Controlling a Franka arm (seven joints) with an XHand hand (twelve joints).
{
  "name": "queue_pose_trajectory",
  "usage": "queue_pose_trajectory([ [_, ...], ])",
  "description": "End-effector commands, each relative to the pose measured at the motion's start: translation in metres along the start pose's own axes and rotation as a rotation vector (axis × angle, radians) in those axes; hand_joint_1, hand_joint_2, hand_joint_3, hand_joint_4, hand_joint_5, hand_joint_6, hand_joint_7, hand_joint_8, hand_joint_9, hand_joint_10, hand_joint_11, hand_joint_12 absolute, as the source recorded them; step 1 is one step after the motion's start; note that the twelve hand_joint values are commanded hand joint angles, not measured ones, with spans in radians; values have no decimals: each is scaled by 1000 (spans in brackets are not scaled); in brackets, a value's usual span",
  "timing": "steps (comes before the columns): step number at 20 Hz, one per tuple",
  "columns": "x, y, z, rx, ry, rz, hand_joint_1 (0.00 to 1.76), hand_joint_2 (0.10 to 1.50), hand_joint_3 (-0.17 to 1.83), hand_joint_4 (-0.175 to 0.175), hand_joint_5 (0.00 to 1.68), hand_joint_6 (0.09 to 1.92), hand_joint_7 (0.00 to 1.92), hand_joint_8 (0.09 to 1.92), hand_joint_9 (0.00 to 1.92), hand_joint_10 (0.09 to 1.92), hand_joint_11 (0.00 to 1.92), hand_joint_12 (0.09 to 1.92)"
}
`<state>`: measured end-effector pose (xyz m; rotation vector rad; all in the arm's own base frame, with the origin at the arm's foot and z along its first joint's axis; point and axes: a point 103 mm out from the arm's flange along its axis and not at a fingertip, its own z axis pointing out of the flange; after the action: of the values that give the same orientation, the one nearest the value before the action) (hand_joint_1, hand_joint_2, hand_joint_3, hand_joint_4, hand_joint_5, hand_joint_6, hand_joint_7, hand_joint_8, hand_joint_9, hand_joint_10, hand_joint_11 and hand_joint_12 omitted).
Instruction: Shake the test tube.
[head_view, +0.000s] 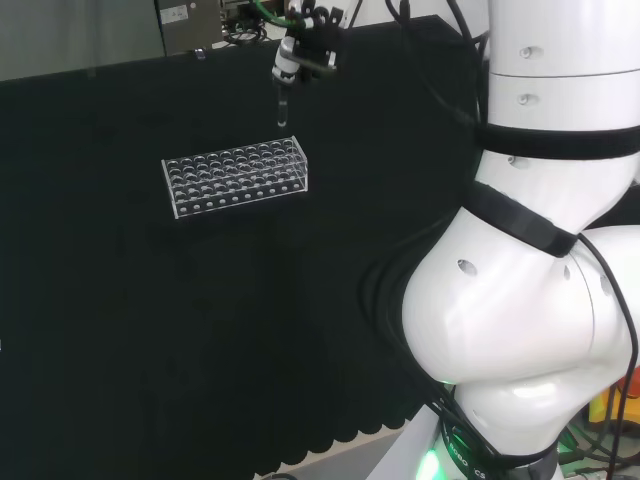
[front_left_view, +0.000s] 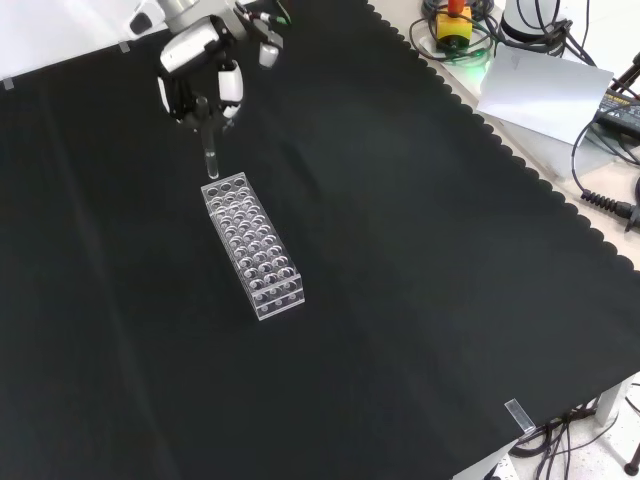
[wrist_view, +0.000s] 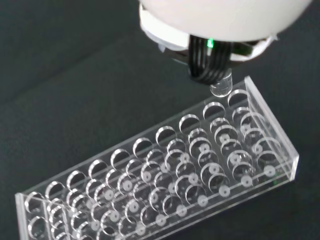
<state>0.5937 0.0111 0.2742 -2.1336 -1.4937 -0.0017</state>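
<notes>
A clear test tube (head_view: 283, 108) hangs upright from the black and white hand (head_view: 305, 45), whose fingers are curled round its top. The tube's lower end hovers just above the far right corner of a clear plastic rack (head_view: 236, 177) in the head view. From the front, the hand (front_left_view: 200, 60) comes in at the top left and the tube (front_left_view: 211, 152) points down at the rack's upper end (front_left_view: 250, 245). At the wrist, the tube's round tip (wrist_view: 222, 87) floats over a corner hole of the rack (wrist_view: 165, 175), whose holes look vacant.
Black cloth covers the bench around the rack. The arm's big white links (head_view: 530, 250) stand at the right of the head view. Cables, a grey sheet (front_left_view: 545, 90) and a yellow and red device (front_left_view: 455, 25) lie beyond the cloth's scalloped edge in the front view.
</notes>
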Motion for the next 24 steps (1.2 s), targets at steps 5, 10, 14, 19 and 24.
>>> queue_pose_trajectory([
  [5,1,-23,-43,-52,13,-15,1433,561,784,-175,1266,687,1349,816,1300,549,1007,1134],
  [10,20,-30,-40,-46,11,-43,1433,561,784,-175,1267,684,1350,813,1302,545,1001,1140],
  [14,56,-36,-28,-21,4,-103,1433,561,783,-175,1268,682,1352,811,1303,542,998,1145],
  [19,108,-48,-13,13,7,-196,1433,561,783,-175,1269,680,1352,809,1304,539,996,1148],
  [24,139,-64,1,46,14,-270,1433,561,782,-175,1270,679,1353,808,1305,537,995,1150],
])
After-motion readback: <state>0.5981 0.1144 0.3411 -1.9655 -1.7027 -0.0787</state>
